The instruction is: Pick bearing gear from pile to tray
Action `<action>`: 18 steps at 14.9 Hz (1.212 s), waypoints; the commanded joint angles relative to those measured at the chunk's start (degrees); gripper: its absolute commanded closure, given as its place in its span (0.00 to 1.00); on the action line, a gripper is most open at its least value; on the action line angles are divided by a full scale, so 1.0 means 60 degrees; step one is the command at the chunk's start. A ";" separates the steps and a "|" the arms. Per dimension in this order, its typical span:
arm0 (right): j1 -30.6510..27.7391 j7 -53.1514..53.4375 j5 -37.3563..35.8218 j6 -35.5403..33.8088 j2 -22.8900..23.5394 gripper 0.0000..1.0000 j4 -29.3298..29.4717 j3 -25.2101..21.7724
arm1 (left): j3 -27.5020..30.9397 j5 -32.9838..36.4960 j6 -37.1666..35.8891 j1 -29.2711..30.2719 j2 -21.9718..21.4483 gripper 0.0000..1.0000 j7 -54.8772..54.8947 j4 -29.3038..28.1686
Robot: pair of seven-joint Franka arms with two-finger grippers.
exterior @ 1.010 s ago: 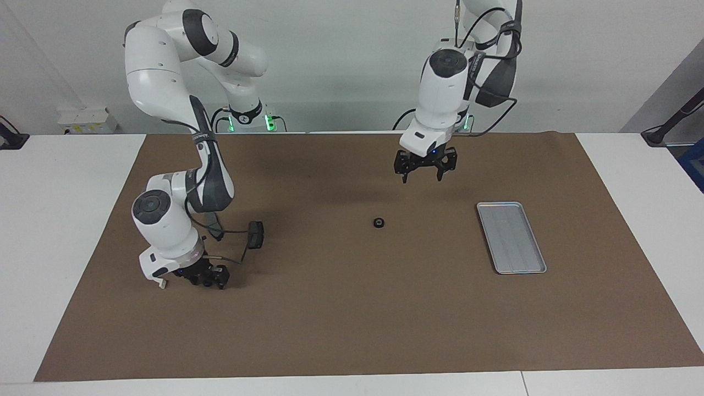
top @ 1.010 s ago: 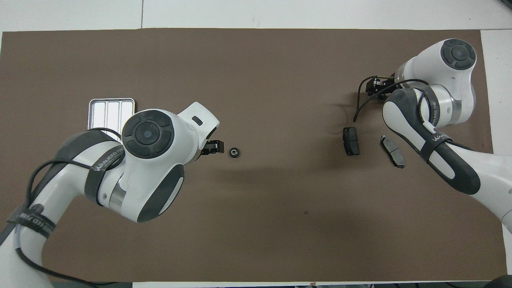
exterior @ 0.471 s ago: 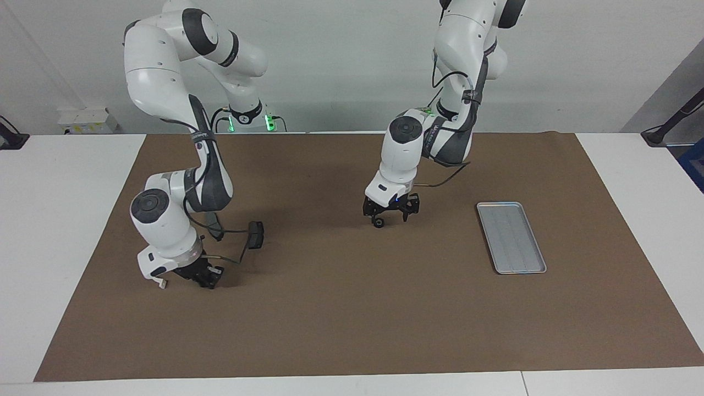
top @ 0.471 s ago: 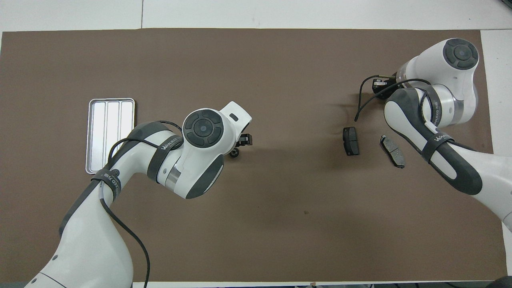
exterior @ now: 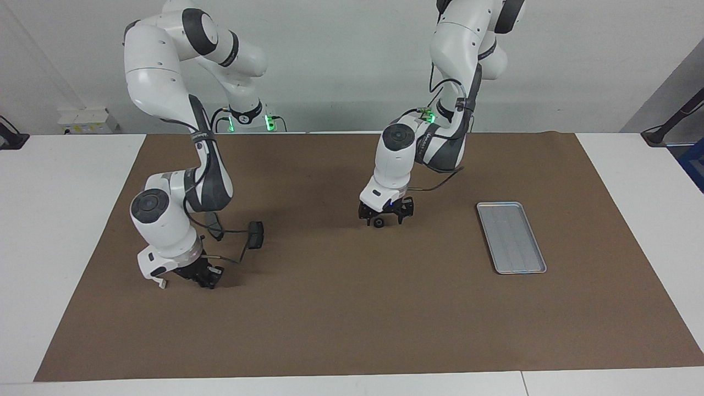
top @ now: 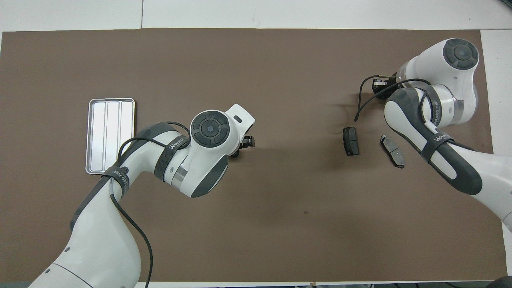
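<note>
The left gripper (exterior: 379, 218) is down at the desk (exterior: 352, 308), fingers spread around the black bearing gear (exterior: 378, 223) — mostly hidden overhead. The tray (exterior: 511, 236) lies well apart, bare mat between. The right gripper (exterior: 204, 276) sits low beside two brake-pad plates (top: 351, 141); its state I cannot tell.

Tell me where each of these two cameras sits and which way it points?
Facing view: high across the table, looking back at both robots; both arms show, the left one cut off at the top, the left gripper down at the small black gear, the right gripper low on the brown mat.
Overhead view: above the robots' end, looking steeply down; arms enter from below.
Both show the tray and a brake pad.
</note>
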 commanded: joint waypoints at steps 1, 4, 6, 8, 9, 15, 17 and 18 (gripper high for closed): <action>0.0006 -0.0272 0.0161 -0.0405 -0.0198 1.00 0.0001 0.0102 | 0.0124 0.0258 0.0167 -0.0158 0.0032 0.00 -0.0280 -0.0088; 0.0284 -0.0272 0.0103 -0.2364 -0.0607 1.00 0.0907 0.0161 | 0.0109 0.0258 0.0255 -0.0158 0.0002 0.00 -0.0280 -0.0264; 0.0577 -0.0272 0.0103 -0.3727 -0.0900 1.00 0.1566 0.0234 | 0.0109 0.0229 0.0270 -0.0187 -0.0027 0.00 -0.0280 -0.0396; 0.0768 -0.0272 0.0132 -0.4842 -0.1077 1.00 0.2167 0.0321 | 0.0095 0.0185 0.0270 -0.0231 -0.0042 0.00 -0.0295 -0.0411; 0.0783 -0.0257 0.0146 -0.5224 -0.1208 1.00 0.2358 0.0467 | 0.0094 0.0156 0.0284 -0.0260 -0.0042 0.00 -0.0367 -0.0454; 0.0871 -0.0228 0.0191 -0.5930 -0.1941 1.00 0.2390 0.0761 | 0.0080 0.0141 0.0766 -0.0392 -0.0042 0.05 -0.0515 -0.0601; 0.0871 -0.0213 0.0191 -0.5989 -0.1971 1.00 0.2390 0.0776 | 0.0080 0.0141 0.0812 -0.0422 -0.0042 0.07 -0.0515 -0.0689; 0.0871 -0.0213 0.0205 -0.5990 -0.2000 1.00 0.2390 0.0776 | 0.0080 0.0141 0.0826 -0.0407 -0.0056 0.08 -0.0486 -0.0776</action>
